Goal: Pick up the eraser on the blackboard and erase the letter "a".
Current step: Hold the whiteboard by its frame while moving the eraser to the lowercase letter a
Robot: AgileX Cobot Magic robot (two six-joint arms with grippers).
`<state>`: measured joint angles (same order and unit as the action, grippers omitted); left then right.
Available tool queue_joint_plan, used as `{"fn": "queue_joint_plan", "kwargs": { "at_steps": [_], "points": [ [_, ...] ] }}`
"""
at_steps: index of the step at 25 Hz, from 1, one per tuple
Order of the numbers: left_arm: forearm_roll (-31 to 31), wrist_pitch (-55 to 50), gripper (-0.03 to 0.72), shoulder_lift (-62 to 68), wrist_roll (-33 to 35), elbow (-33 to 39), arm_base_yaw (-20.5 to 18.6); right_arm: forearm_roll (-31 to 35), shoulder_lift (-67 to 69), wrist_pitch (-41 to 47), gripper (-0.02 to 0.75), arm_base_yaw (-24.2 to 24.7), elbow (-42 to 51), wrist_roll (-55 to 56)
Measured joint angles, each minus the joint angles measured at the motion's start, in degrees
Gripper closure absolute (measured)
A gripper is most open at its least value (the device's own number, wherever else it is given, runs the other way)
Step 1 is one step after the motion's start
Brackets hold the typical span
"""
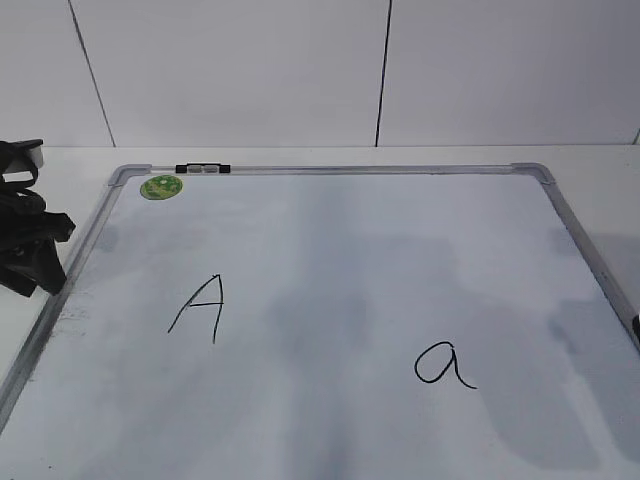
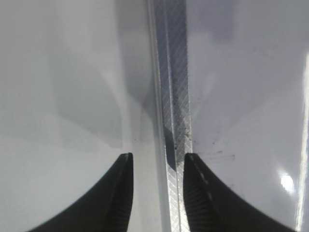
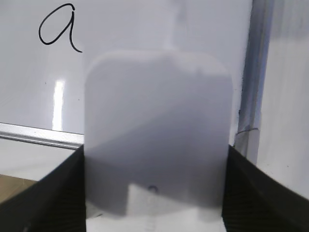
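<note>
One step of the task is looking finished and one is waiting: the eraser point(image 3: 157, 130) is already sitting between the two dark fingers point(image 3: 43, 193) of the right pincer point(image 3: 157, 193), which are pressing against its long sides in the right wrist view, so I am judging the pick-up done. The letter "a" point(image 1: 443, 363) is showing whole and unsmeared on the whiteboard point(image 1: 330, 260), so the wiping is yet to begin. In the right wrist view the eraser is hanging over the corner region of the board, with the letter well up and to the left of it and the grey frame running beside and below it; whether the felt is touching the surface I cannot tell. The right arm is barely entering the exterior view, only a dark sliver at the right edge. The left pincer point(image 2: 155, 159) is standing slightly open and holding nothing, its two tips straddling the board's metal frame point(image 2: 171, 96), one tip over the desk point(image 2: 63, 96) and the other over the board; whether they are touching is unclear. The capital "A" point(image 1: 200, 307) and the green magnet point(image 1: 161, 186) are lying apart from all this.
</note>
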<state>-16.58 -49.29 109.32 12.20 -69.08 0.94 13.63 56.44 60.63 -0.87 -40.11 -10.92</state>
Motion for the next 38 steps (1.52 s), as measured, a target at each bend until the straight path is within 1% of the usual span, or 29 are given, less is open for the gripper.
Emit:
{"fn": "queue_joint_plan", "kwargs": {
  "at_steps": [22,25,32,34,38],
  "points": [
    [-0.90,-0.07,0.433,2.05,0.00,-0.13,0.00,0.00,0.00,-0.41,0.172,0.00,0.00,-0.09],
    [-1.27,-0.43,0.471,2.33,0.09,-0.47,0.00,0.00,0.00,-0.45,0.172,0.00,0.00,-0.09],
    [-1.99,-1.02,0.627,2.66,0.09,-0.73,0.00,0.00,0.00,-0.89,0.172,0.00,0.00,-0.09],
    [-1.99,-1.02,0.645,2.66,-0.02,-0.73,0.00,0.00,0.00,-1.12,0.172,0.00,0.00,-0.09],
    [-2.11,-1.06,0.650,2.66,-0.13,-0.73,0.00,1.14,0.00,-2.78,0.172,0.00,0.00,0.12]
  ]
}}
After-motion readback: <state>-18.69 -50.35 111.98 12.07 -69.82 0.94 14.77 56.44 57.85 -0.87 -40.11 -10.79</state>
